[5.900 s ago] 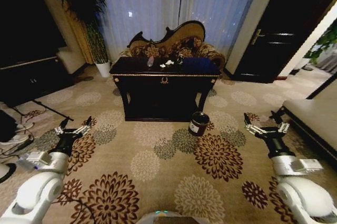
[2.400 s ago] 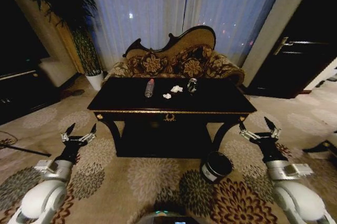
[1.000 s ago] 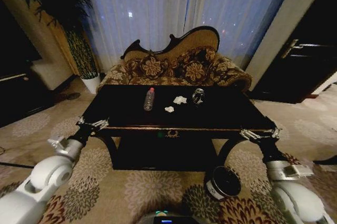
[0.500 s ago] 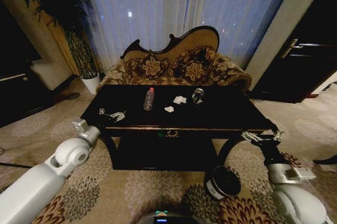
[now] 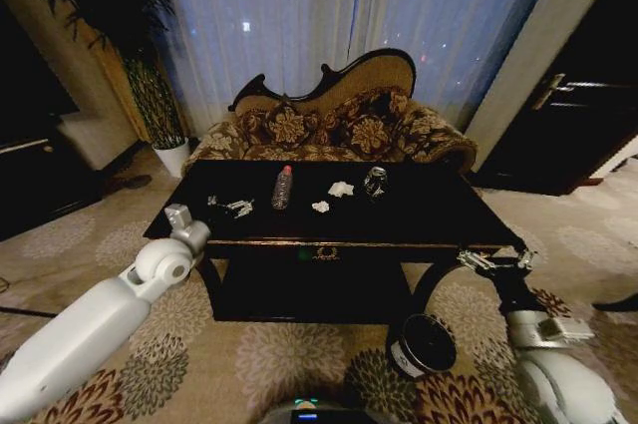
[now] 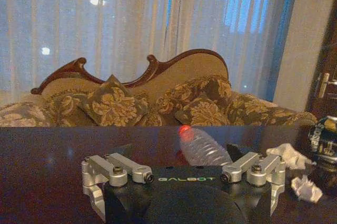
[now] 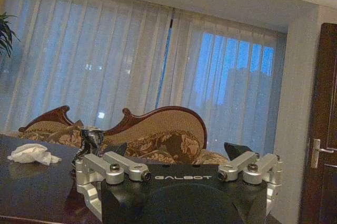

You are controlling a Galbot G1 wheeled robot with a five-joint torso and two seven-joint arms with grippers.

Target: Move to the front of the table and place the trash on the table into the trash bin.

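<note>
Four bits of trash sit on the table [image 5: 439, 219] in front of me: a clear bottle [image 5: 283, 188] with a red cap, two white paper lumps [image 5: 341, 189] [image 5: 320, 207], and a shiny crumpled drink can [image 5: 375, 182] just beside them. The trash bin [image 5: 423, 344] stands on the carpet by the table's right front leg, well below the tabletop.

My left gripper [image 5: 231, 208] is out over the table, near the bottle on its left side, fingers spread wide and empty. In the left wrist view the bottle [image 6: 202, 147] lies on its side straight ahead between the open fingers, cap pointing away toward the sofa [image 5: 339, 125]. My right gripper [image 5: 493, 262] hangs low at the table's right front corner, also open, holding nothing.

I judge the bottle empty, so light, and thin-walled: it will dent under a hard squeeze and, being round and lying down, may roll on the glossy top if nudged. I would close across the middle of its body, square to its length. The paper lumps look soft and weightless; pinch them from above. The can seems slick and stiff.
</note>
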